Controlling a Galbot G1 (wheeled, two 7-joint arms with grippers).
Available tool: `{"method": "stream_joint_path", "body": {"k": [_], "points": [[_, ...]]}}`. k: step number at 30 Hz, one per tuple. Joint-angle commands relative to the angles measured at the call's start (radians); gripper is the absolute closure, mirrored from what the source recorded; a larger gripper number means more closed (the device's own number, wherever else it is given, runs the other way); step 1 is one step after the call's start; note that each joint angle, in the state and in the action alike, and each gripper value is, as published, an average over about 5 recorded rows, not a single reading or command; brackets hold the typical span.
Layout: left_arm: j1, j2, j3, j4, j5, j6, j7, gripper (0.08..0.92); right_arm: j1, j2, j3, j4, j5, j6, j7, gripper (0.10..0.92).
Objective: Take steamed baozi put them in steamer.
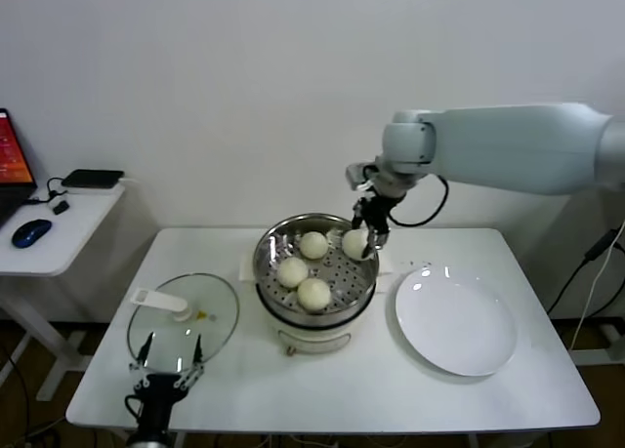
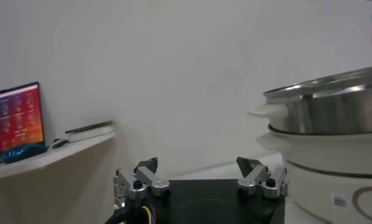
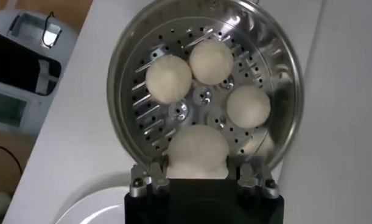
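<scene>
The steamer (image 1: 266,256) stands mid-table, a shiny steel pot with a perforated tray on a white base. Three off-white baozi (image 1: 313,244) (image 1: 292,271) (image 1: 313,294) lie on the tray. My right gripper (image 1: 369,235) is shut on a fourth baozi (image 1: 354,243) just inside the steamer's right rim. In the right wrist view this baozi (image 3: 198,151) sits between my fingers over the tray's edge, with the other three (image 3: 168,79) beyond it. I cannot tell if it touches the tray. My left gripper (image 1: 172,348) is open and empty at the table's front left, and it also shows in the left wrist view (image 2: 196,165).
A round glass lid (image 1: 186,321) with a white handle lies left of the steamer, under my left gripper. A flat white plate (image 1: 455,321) lies right of the steamer. A side table with a mouse (image 1: 31,232) and laptop stands at far left.
</scene>
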Motion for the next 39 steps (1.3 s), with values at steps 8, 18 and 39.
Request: {"method": "stream_joint_path", "body": {"k": [8, 18, 39], "points": [[-0.009, 0.007, -0.006, 0.025, -0.002, -0.006, -0.003, 0.177, -0.268, 0.114, 0.080, -0.200, -0.151, -0.002, 0.021, 0.358], [-0.011, 0.014, -0.008, 0.025, -0.008, -0.008, -0.003, 0.177, -0.268, 0.119, 0.086, -0.201, -0.158, 0.002, 0.015, 0.355], [0.005, 0.013, -0.010, -0.008, -0.007, -0.008, -0.005, 0.177, 0.024, -0.280, 0.146, 0.090, 0.099, 0.041, 0.136, 0.202]]}}
